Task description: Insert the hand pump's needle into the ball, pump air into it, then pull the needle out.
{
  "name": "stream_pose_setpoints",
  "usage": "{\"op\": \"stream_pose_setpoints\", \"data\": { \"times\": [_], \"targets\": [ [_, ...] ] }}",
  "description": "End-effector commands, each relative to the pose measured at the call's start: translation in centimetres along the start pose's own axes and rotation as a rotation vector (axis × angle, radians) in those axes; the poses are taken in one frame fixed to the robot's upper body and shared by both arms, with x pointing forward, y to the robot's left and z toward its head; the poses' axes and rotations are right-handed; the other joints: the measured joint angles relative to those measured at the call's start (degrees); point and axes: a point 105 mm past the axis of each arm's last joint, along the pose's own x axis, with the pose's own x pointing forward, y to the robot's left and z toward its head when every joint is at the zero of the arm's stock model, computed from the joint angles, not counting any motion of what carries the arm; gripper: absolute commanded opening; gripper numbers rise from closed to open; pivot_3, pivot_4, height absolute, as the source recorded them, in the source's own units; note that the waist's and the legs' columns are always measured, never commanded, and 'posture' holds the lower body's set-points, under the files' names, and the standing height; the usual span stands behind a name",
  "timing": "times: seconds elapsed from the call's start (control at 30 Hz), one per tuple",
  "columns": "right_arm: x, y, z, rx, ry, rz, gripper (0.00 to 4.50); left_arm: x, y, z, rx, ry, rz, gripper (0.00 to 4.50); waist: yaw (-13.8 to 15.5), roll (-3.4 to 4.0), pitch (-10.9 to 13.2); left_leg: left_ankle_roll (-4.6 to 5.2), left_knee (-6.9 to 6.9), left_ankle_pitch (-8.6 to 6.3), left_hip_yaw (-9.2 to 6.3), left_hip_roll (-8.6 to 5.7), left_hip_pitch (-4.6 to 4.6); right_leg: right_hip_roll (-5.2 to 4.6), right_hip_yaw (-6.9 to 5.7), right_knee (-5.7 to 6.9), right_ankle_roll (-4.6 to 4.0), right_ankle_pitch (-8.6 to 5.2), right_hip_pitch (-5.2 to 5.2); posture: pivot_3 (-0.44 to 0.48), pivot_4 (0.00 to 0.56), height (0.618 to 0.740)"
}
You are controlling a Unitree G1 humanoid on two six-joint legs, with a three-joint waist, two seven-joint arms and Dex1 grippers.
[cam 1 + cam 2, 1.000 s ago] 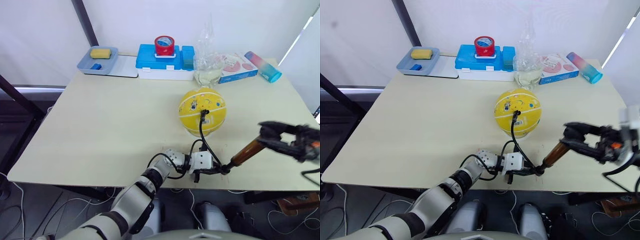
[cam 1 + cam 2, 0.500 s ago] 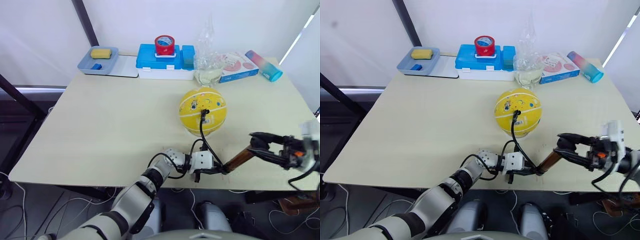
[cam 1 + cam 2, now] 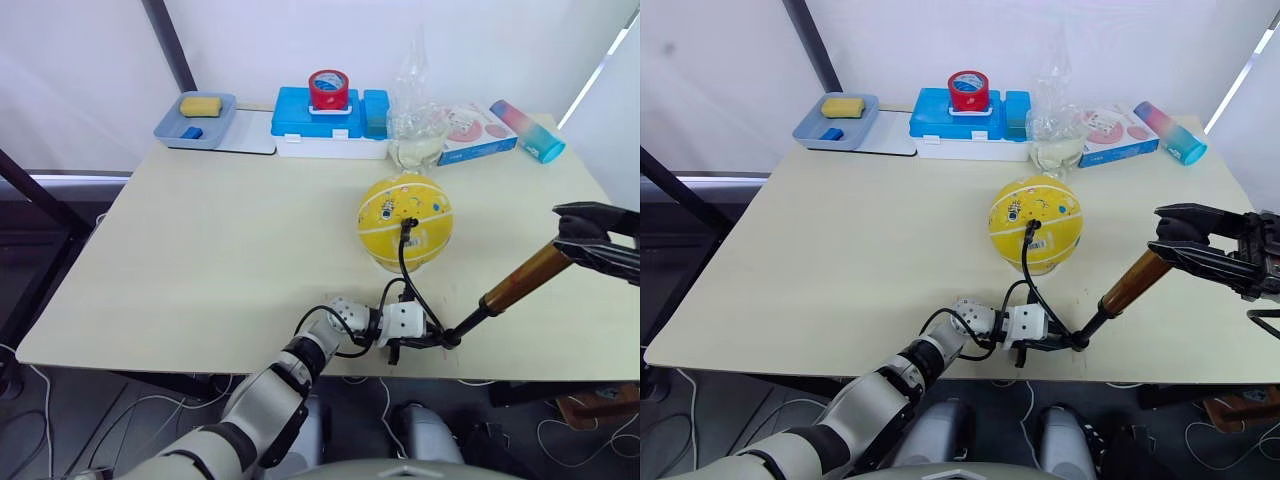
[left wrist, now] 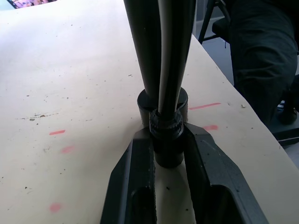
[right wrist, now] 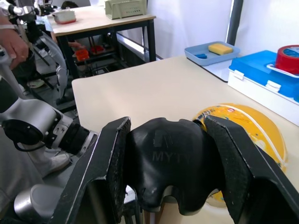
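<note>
Right eye view: hand pump (image 3: 1132,283) slanted, handle toward R gripper (image 3: 1175,232).

Round yellow ball (image 3: 405,222), needle (image 3: 407,227) inserted, amber hand pump (image 3: 520,282) tilted

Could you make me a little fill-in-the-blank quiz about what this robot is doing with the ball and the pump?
1. The thin black hose runs from the pump up into the ____ ball.
2. The right gripper is shut on the pump's black ____.
3. The left gripper clamps the pump's lower ____.
4. The red tape roll sits on the ____ box.

Missing words: yellow; handle; end; blue
</note>
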Motion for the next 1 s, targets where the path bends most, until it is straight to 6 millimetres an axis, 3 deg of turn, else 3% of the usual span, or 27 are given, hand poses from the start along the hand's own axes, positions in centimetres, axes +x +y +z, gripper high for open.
{"op": "stream_pose_setpoints", "data": {
  "times": [0.03,0.1,0.17,0.4,0.53,0.73,1.0],
  "targets": [
    [0.2,-0.1,-2.0,-0.022,0.076,-0.028,2.00,-1.4,-3.0,-4.5,-0.105,0.171,-0.090,0.38,0.0,-0.02,0.0,0.01,0.00,0.01,0.00,0.00,0.01,0.00,0.00,0.00,0.03,-0.02,0.00,0.000,0.150,0.739],
    [0.3,-0.1,-5.8,0.015,0.156,-0.032,2.00,-1.3,-3.1,-4.5,-0.105,0.171,-0.092,0.38,0.0,-0.13,-0.1,0.02,0.00,0.01,0.00,0.00,0.02,0.00,0.00,0.00,0.05,-0.03,0.01,0.000,0.150,0.739],
    [0.5,0.0,-8.1,0.038,0.174,-0.041,2.00,-1.3,-3.1,-4.5,-0.105,0.171,-0.091,0.38,0.0,-0.30,-0.2,0.02,0.00,0.01,-0.02,0.02,0.03,0.04,0.00,0.00,0.06,-0.04,0.01,0.000,0.150,0.739],
    [1.2,-0.1,-11.6,-0.031,0.191,-0.079,2.00,-1.3,-3.2,-4.6,-0.110,0.172,-0.083,0.38,0.0,-0.29,-0.3,-0.02,-0.01,-0.01,-0.03,0.03,0.06,0.06,0.00,0.01,0.06,-0.04,0.02,0.000,0.150,0.739],
    [1.3,-0.1,-10.0,-0.051,0.135,-0.065,2.00,-1.4,-3.3,-4.7,-0.111,0.175,-0.085,0.38,0.0,-0.27,-0.3,-0.02,-0.01,-0.01,0.00,0.02,0.06,0.04,0.01,0.01,0.06,-0.04,0.02,0.000,0.150,0.739],
    [0.4,-0.9,-4.0,-0.116,0.049,-0.075,2.00,-1.4,-3.4,-4.8,-0.111,0.175,-0.091,0.38,0.0,0.00,-0.1,-0.04,-0.01,-0.02,0.01,0.01,0.05,-0.01,0.01,0.01,-0.15,0.09,0.01,0.000,0.150,0.739],
    [-1.4,-0.5,1.9,-0.100,-0.007,-0.076,2.00,-1.4,-3.4,-4.8,-0.109,0.177,-0.094,0.38,0.0,0.00,0.0,-0.04,0.00,-0.02,0.01,0.01,0.03,-0.02,0.01,0.00,-0.14,0.09,0.01,0.000,0.150,0.739]
  ]
}}
